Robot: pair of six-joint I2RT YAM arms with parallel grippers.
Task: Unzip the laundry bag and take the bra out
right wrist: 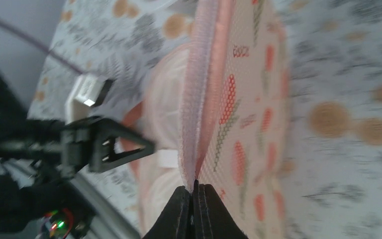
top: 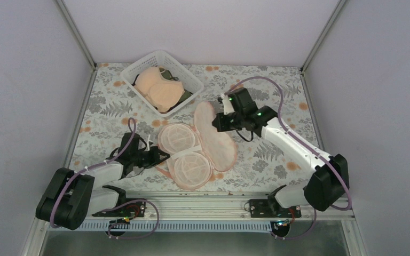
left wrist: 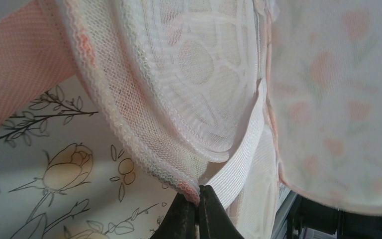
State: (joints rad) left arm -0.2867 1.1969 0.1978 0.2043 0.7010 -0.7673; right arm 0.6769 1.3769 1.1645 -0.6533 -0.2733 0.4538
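Note:
The laundry bag [top: 184,154] lies unzipped and open on the table, its pale mesh inside with two round cup frames facing up and no bra in it. Its flower-printed lid [top: 216,136] stands folded out to the right. My left gripper [top: 160,157] is shut on the bag's left zipper edge [left wrist: 129,134], fingertips pinching the mesh rim [left wrist: 198,196]. My right gripper [top: 216,121] is shut on the lid's edge [right wrist: 194,191], and the printed lid [right wrist: 238,99] runs away from it. The peach bra [top: 157,88] lies in the white basket at the back.
The white lattice basket [top: 139,64] stands at the back left and also holds olive-green bras [top: 184,95]. The tablecloth [top: 277,90] has a leaf and flower print. A metal rail [top: 203,200] runs along the near edge. Grey walls enclose the table.

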